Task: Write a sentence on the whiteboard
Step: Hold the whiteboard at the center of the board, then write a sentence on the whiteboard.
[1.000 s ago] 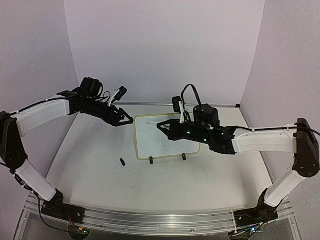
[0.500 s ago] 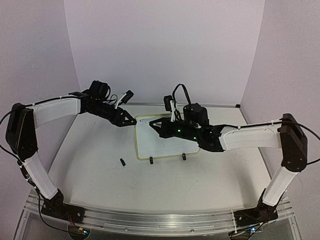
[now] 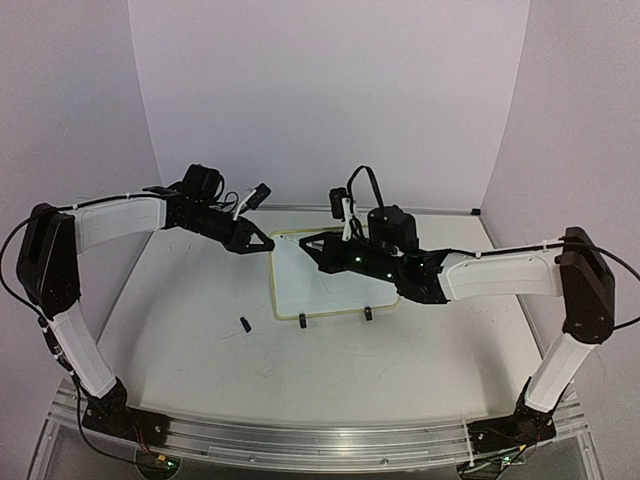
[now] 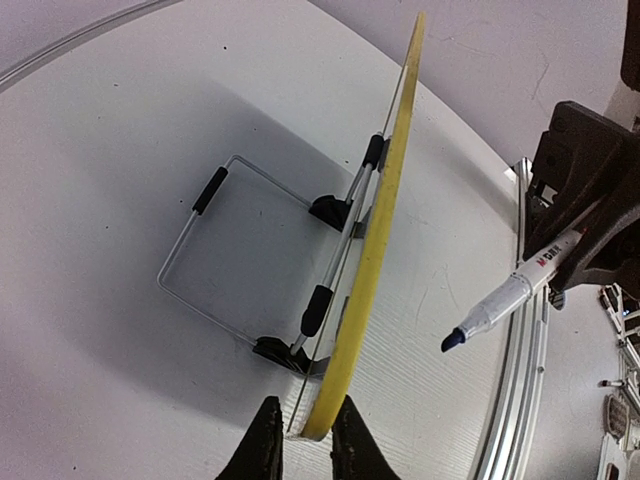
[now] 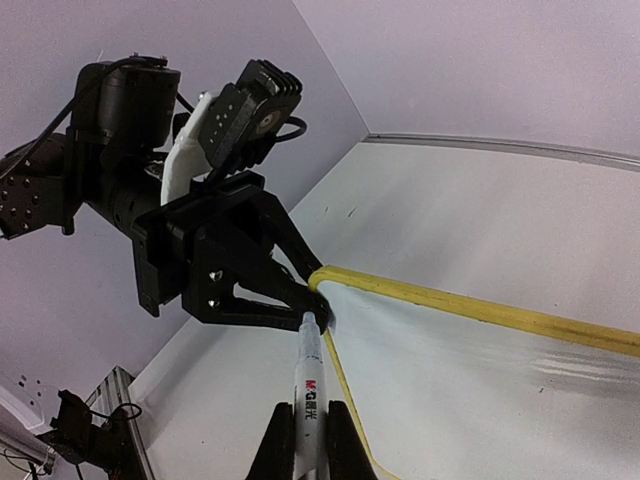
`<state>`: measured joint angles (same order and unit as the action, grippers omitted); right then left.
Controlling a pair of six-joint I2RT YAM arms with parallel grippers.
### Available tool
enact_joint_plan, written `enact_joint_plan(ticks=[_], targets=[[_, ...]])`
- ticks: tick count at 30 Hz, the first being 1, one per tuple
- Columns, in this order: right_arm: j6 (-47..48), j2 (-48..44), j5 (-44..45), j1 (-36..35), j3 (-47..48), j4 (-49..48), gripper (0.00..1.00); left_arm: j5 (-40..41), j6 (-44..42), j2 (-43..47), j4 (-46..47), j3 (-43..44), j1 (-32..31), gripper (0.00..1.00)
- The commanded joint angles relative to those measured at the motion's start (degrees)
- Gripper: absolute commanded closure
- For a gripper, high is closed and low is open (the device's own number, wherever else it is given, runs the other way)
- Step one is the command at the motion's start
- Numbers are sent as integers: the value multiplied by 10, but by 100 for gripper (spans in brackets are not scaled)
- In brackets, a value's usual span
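The whiteboard leans on its wire stand mid-bench, towards the back wall. Our left tool is closed on the board's far left corner, a finger on either side of the yellow frame. Our right tool grips a marker, and its tip sits just beside that same corner — clear of the left fingers. The rest of the board face lies open. A small black cap lies on the bench, apart from the board's near left edge.
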<state>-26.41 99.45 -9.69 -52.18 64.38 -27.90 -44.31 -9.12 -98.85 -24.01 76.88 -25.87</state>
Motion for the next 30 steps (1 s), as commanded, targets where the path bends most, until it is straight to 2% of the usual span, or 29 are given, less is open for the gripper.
enact_joint_plan(ticks=[1,5,8,18,30], targets=[[2,12,6,-4,8,-28,100,-22,-11,-7,10,26,-3,87],[3,13,9,-5,8,-28,100,-19,-21,-10,7,24,-3,97],[3,16,11,-6,8,-27,100,-17,-29,-10,6,20,-3,100],[0,22,29,-8,10,-27,100,-8,-79,-5,-7,0,-4,100],[-6,30,46,-9,10,-31,100,-3,-92,-5,-17,-2,-5,100]])
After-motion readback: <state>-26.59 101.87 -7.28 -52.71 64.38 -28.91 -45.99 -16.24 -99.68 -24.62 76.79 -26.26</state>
